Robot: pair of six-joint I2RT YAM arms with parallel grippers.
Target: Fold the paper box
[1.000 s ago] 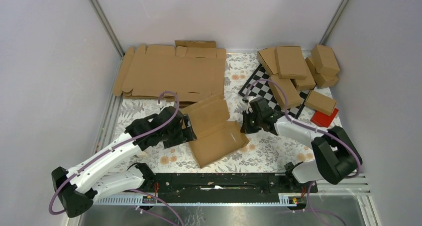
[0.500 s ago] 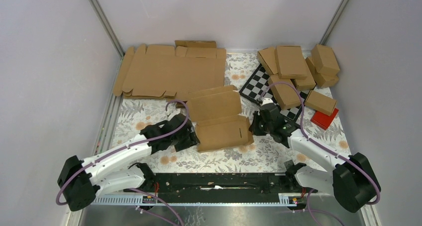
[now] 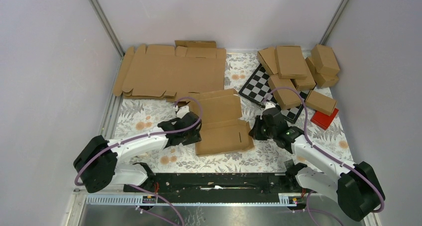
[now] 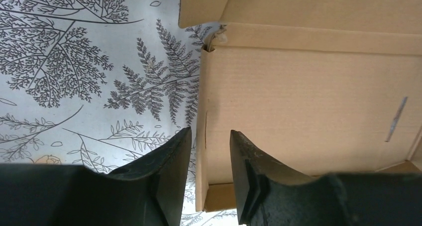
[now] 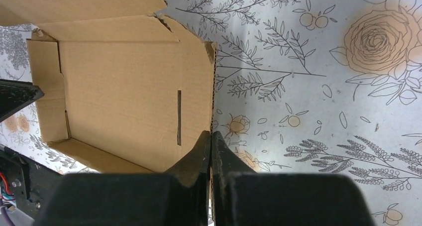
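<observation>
Brown cardboard paper box (image 3: 224, 131) lies between the claws: right claw (image 5: 211, 139) clamped on its right wall, left claw (image 4: 206, 151) parted astride its left wall.

I note both arms reaching forward and inward, wrists low; left gripper (image 4: 206, 136) with fingers parted; right gripper (image 5: 210, 136) fingers pressed together, pinching the paper box (image 5: 124, 86) edge.

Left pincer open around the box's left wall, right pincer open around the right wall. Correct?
No. The right pincer is shut on the right wall of the paper box, as the right wrist view shows. The left pincer is open around the left wall, as stated.
</observation>
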